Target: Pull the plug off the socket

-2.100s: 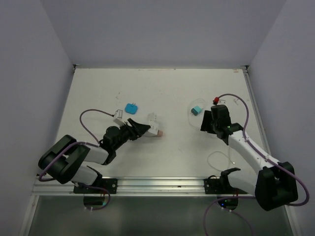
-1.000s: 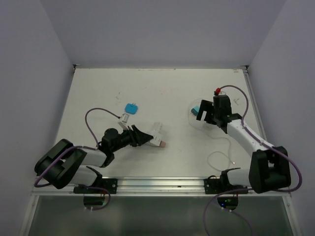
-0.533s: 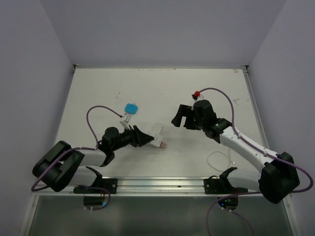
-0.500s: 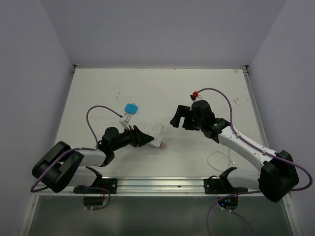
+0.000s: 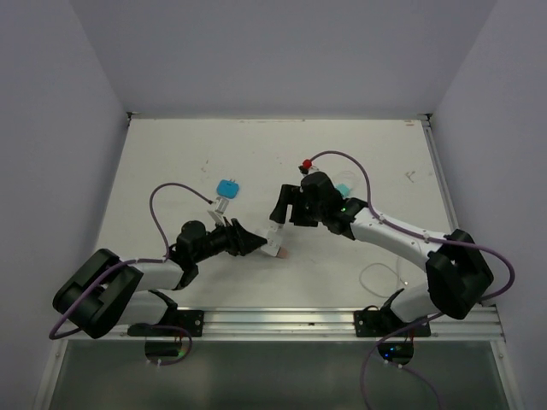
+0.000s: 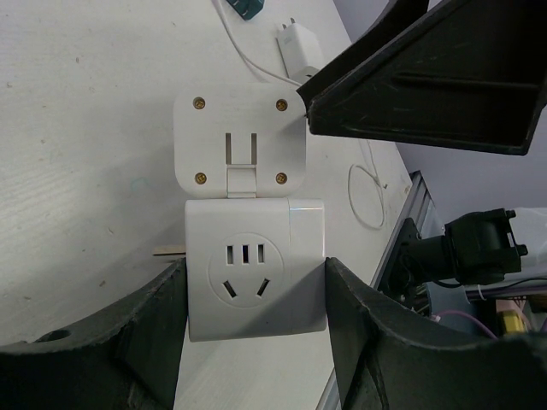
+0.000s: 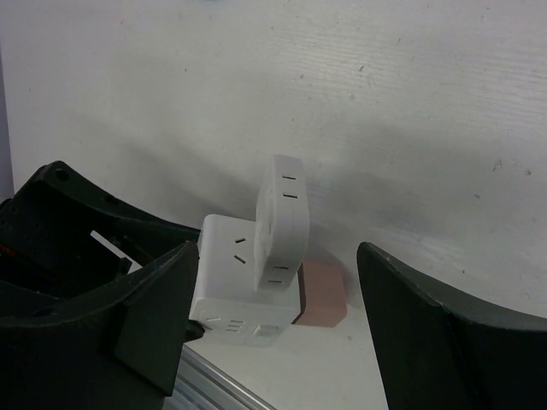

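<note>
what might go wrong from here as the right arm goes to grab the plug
1. The right gripper straddles the plug with open jaws, not touching it; closing too low may pinch the socket as well, since the two sit close together.
2. The left gripper clamps the socket by two sides only, so a slanted pull might twist it loose.

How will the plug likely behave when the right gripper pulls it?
Probably rigid: the plug is a screwed plastic block. Its smooth faces may slip in the right gripper. It sits tilted on the socket, which the left gripper clamps, so it may lever out.
</note>
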`<state>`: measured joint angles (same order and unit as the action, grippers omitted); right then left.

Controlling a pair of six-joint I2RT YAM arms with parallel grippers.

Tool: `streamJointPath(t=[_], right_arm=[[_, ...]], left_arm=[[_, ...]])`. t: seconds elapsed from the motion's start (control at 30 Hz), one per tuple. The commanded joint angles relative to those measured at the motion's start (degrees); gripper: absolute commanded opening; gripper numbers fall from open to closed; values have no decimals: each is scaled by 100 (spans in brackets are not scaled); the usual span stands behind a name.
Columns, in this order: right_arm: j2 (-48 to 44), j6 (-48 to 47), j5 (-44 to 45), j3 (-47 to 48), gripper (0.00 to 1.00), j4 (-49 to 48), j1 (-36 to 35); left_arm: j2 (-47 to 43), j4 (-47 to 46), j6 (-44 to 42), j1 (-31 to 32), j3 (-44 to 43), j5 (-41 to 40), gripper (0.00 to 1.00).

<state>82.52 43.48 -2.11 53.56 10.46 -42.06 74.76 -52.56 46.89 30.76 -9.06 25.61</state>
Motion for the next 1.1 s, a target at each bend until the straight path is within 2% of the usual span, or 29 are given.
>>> streamJointPath(t=[0.0,0.17,0.27,0.37,0.4,0.47,0.5,0.53,0.6,0.7,0.73,0.77,0.8,1.07], right_arm=[[211,143,-79,269,76,-246,-65],[466,178,-167,304,70,-351,-126],[598,239,-211,304,61,-465,-144],[678,257,-264,357,48,-501,-170],[695,257,-255,366,36,-501,-171],[669,222,-211,374,25,-483,-179],[651,196,-194,383,16,-457,-179],[634,161,-124,409,12,-431,-179],[572,55,-44,436,1,-308,-179],[502,-138,70,497,0,-124,-188],[493,-165,79,515,0,-71,-197],[476,-226,79,524,0,-44,-188],[467,-244,88,541,0,-18,-197],[423,-393,105,638,0,132,-267]], left_arm=[[21,17,-269,-9,-17,32,0],[65,-158,-242,0,71,41,0],[144,-351,-189,0,123,50,0],[293,-589,-128,9,159,102,0],[328,-694,-102,9,159,155,0],[425,-773,-75,0,203,181,0],[434,-826,-66,9,203,199,0],[460,-827,-66,9,212,199,1],[478,-818,-84,0,203,199,8],[504,-818,-101,9,185,234,25],[496,-818,-110,9,177,234,37],[504,-809,-110,9,168,234,42],[496,-757,-136,9,159,252,52],[496,-520,-242,9,-8,296,82]])
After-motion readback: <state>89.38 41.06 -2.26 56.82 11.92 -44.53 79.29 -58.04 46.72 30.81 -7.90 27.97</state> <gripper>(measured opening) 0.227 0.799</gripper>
